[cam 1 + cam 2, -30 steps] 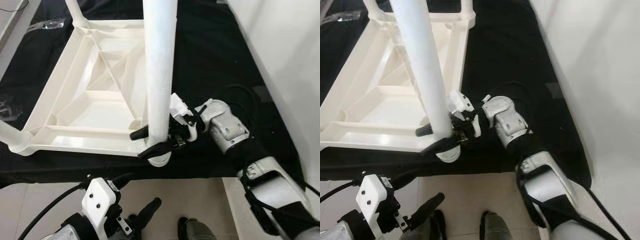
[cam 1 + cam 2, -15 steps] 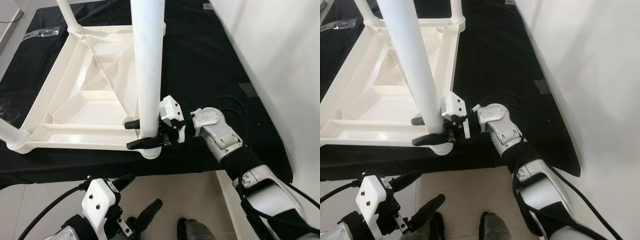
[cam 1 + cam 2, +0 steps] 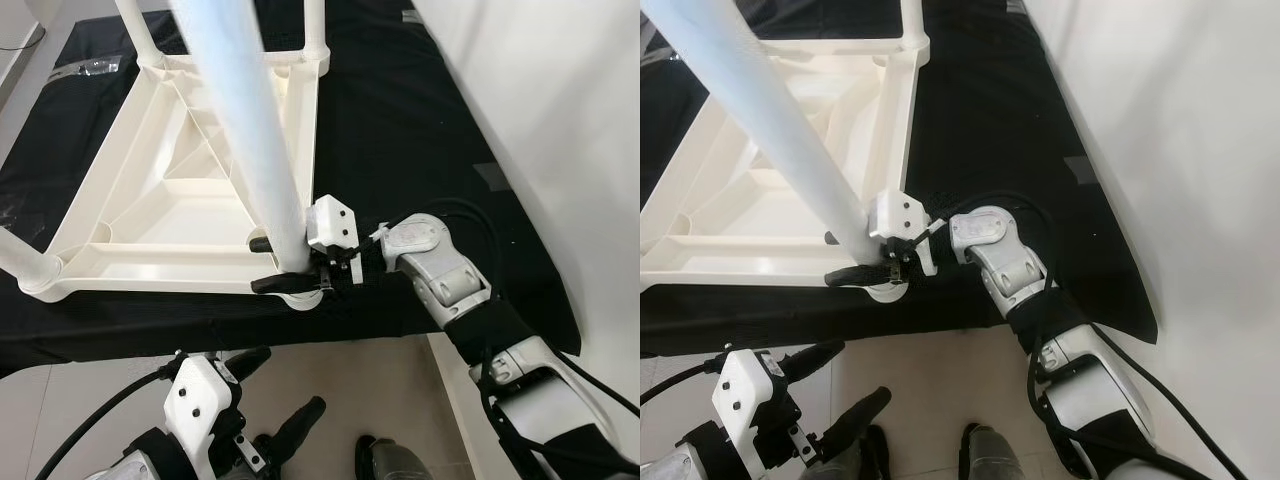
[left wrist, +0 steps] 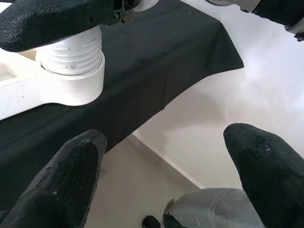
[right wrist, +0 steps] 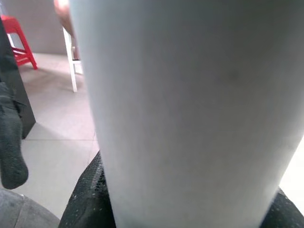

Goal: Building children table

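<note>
At the near corner of the upside-down tabletop (image 3: 150, 215), right gripper (image 3: 283, 265) is clamped round the table leg (image 3: 255, 130), while left gripper (image 3: 270, 395) hangs open below.

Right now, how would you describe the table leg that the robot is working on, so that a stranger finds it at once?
On the black cloth lies an upside-down white tabletop with legs at its corners. Go to the corner nearest the robot, by the right arm. The leg there is the one clamped near its base by the right gripper, and it leans, while the other legs stand free.
</note>
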{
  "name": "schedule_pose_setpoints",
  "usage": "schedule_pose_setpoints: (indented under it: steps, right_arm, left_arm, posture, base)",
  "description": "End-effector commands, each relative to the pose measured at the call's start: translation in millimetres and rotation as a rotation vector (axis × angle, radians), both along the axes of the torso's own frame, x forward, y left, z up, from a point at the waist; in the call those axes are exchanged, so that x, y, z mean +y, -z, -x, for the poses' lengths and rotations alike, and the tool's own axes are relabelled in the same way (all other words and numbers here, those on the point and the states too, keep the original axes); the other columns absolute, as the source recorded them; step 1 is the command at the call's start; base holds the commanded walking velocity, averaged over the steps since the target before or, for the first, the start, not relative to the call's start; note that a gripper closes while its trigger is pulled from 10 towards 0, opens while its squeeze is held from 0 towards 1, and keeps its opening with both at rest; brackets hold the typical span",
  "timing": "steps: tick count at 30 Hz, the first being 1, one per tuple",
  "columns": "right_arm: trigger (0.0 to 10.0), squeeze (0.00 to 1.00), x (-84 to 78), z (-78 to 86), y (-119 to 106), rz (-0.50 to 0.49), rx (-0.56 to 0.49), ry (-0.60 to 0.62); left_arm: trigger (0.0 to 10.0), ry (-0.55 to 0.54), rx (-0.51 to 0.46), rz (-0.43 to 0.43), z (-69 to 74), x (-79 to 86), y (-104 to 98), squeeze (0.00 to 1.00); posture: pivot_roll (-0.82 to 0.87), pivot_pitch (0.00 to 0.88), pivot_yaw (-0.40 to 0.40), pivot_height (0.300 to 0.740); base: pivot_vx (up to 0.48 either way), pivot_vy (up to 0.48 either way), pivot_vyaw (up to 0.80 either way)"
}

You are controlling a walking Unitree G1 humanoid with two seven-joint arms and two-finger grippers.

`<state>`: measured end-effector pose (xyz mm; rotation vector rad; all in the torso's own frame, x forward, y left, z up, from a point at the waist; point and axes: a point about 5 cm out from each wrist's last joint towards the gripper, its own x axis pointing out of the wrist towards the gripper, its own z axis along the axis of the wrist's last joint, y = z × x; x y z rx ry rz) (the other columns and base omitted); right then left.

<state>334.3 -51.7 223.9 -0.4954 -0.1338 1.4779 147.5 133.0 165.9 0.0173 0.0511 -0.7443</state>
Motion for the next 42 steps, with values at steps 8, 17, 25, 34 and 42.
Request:
schedule_pose_setpoints:
  steps: [8,17,25,34,42]
  right_arm:
    - [10.0,0.0,-10.3,-9.2,28.6,-0.01,0.146,0.356]
    - [10.0,0.0,-8.7,-8.6,32.1,-0.115,0.223,0.574]
    - [10.0,0.0,-7.6,-7.9,28.6,-0.17,0.199,0.717]
    - [10.0,0.0,-4.2,2.9,19.6,-0.295,0.107,0.58]
    - [10.0,0.0,-18.6,14.3,18.7,-0.326,0.013,0.405]
  left_arm:
    - [10.0,0.0,0.015,0.008,1.5,-0.6,0.8,0.0]
    - [10.0,-0.001,0.018,0.009,0.6,0.3,2.7,0.0]
    - [10.0,-0.002,0.019,0.009,-0.5,0.8,4.2,0.0]
    - [10.0,-0.004,0.017,0.008,-1.8,0.6,4.3,0.0]
    - [10.0,-0.004,0.016,0.006,-2.5,1.2,4.1,0.0]
  posture:
    - [0.04,0.311,-0.003,0.74]
    - [0.03,0.293,-0.006,0.74]
    - [0.03,0.291,-0.012,0.74]
    - [0.03,0.294,-0.01,0.74]
    - [0.04,0.295,-0.007,0.74]
  base:
    - [0.0,0.0,0.0]
    - [0.0,0.0,0.0]
    - [0.0,0.0,0.0]
    - [0.0,0.0,0.0]
    - [0.0,0.0,0.0]
